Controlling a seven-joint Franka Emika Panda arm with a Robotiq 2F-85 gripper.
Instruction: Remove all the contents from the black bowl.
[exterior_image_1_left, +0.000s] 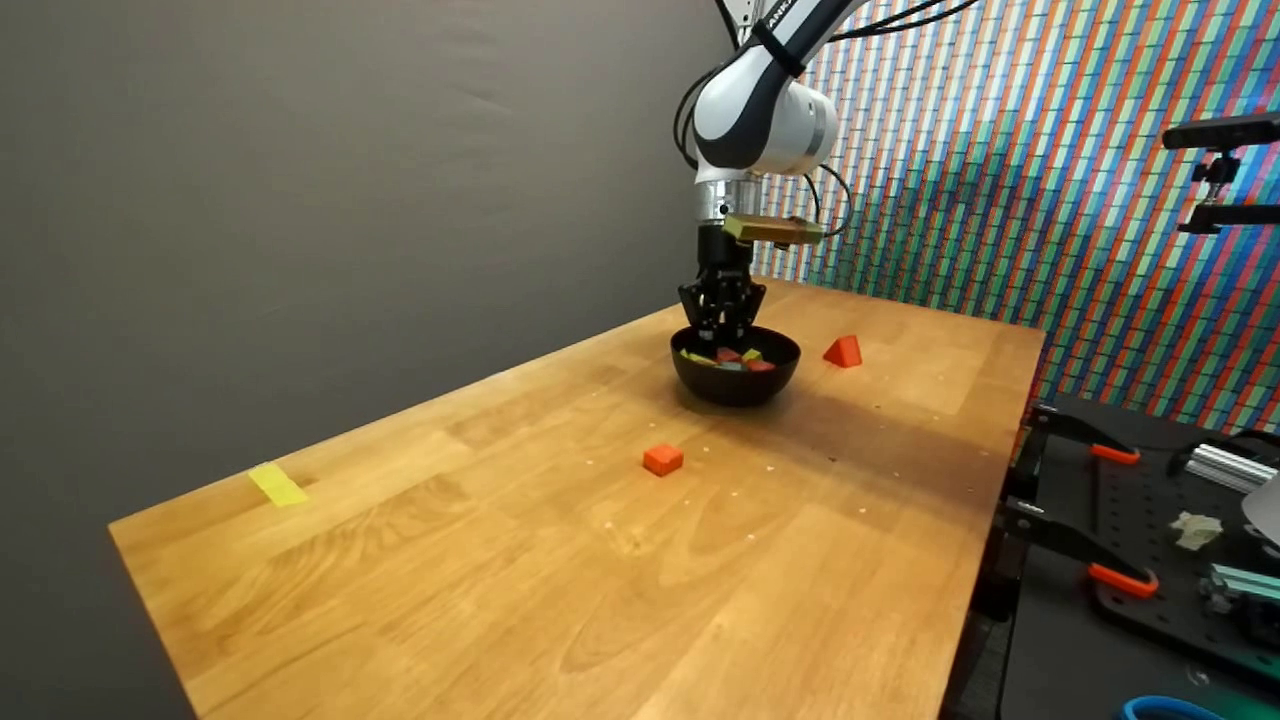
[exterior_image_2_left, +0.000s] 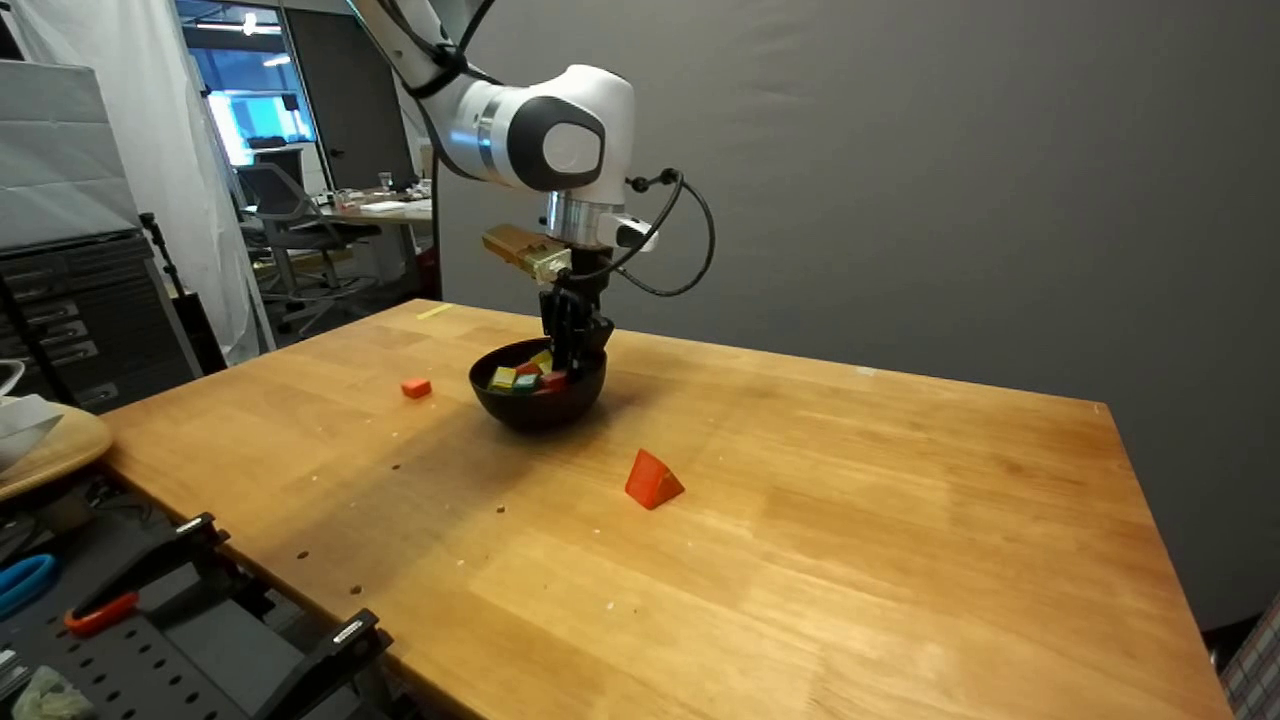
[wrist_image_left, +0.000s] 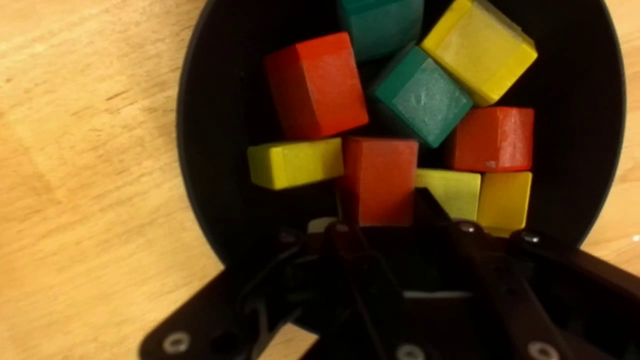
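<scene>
Fingers (wrist_image_left: 431, 212) clamped on a red block (wrist_image_left: 384, 182), inside the black bowl (wrist_image_left: 215, 125), yellow blocks (wrist_image_left: 310, 162) just beside

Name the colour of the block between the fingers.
The block is red, clearest in the wrist view.

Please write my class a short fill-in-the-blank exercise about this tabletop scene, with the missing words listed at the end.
1. The round bowl is ____ in colour.
2. In the wrist view, the block between the fingers of the gripper is ____.
3. Besides red blocks and yellow blocks, the bowl also holds ____ ones.
4. The flat strip of tape on the table is ____.

Missing words: black; red; green; yellow.
</scene>
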